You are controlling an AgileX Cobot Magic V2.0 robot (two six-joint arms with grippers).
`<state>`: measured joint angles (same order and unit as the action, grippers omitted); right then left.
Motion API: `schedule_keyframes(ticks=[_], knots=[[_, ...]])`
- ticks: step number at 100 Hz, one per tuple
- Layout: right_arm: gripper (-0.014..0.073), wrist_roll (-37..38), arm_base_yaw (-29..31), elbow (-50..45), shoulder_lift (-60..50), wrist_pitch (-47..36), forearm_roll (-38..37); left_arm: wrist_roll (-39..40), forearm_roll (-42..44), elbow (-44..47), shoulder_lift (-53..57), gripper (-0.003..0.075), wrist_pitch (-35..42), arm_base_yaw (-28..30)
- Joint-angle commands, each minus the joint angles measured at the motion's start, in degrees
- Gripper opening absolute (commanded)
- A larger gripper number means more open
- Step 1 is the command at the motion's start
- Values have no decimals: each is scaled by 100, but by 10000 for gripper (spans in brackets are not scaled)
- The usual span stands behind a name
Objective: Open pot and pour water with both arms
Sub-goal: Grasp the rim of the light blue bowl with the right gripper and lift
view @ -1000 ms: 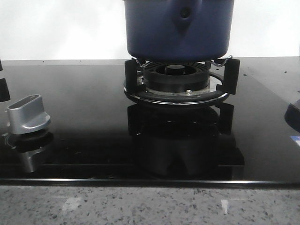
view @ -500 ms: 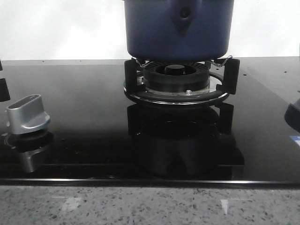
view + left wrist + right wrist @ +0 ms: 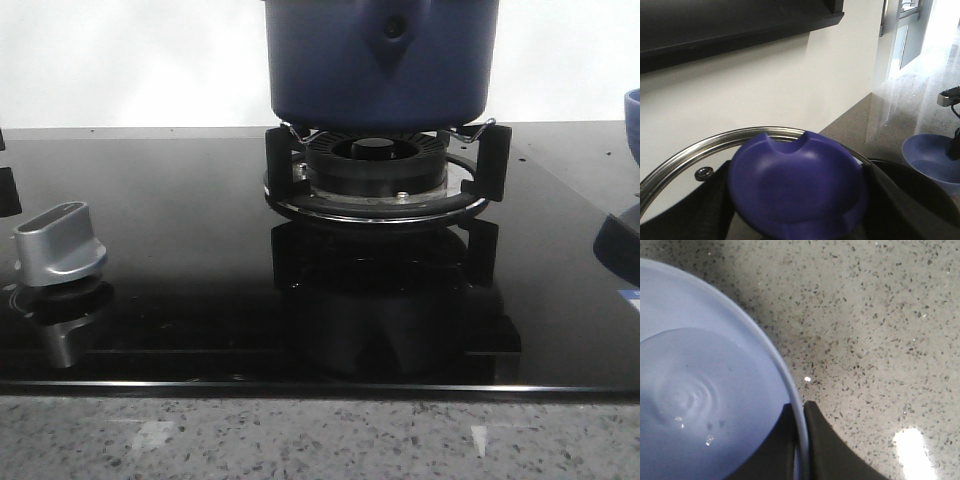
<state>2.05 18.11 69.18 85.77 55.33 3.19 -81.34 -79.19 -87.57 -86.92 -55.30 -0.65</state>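
The dark navy pot point(image 3: 380, 60) sits on the gas burner point(image 3: 375, 165); its top is cut off by the front view's edge. In the left wrist view my left gripper point(image 3: 800, 200) is shut on the blue lid knob point(image 3: 797, 187) of a glass lid with a steel rim point(image 3: 715, 145). The lid is seen against the wall, and the open pot shows under it. My right gripper point(image 3: 801, 407) is shut on the rim of a light-blue bowl point(image 3: 690, 390) holding rippling water. That bowl point(image 3: 632, 120) peeks in at the front view's right edge.
A silver control knob point(image 3: 60, 245) stands at the left of the black glass cooktop point(image 3: 180, 200). Speckled stone counter point(image 3: 320, 435) runs along the front and lies under the bowl point(image 3: 932, 160) at the right.
The light-blue bowl's rim has come into the front view at the right edge, and its reflection on the glass has shifted left. The pot has not moved.
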Motion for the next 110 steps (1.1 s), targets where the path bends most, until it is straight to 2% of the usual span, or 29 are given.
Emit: schedule_keyframes(ticks=[1,24,67,92,110], knots=[[-72,-27,20,369,-351,42,102,65,-551,-223,289,229,70,12],[-62,-27,-180,1547,-358,823,390,65,-551,-223,289,229,70,12],[-47,-27,-1244,3673,143,1368,490,65,-551,-223,289,229,70,12],[-47,-27,-2126,4557,710,1157,605,65,-551,-223,289,229,70,12],[-47,-102,-2596,4707,846,359,605,65,-551,-223,289,229,70,12]])
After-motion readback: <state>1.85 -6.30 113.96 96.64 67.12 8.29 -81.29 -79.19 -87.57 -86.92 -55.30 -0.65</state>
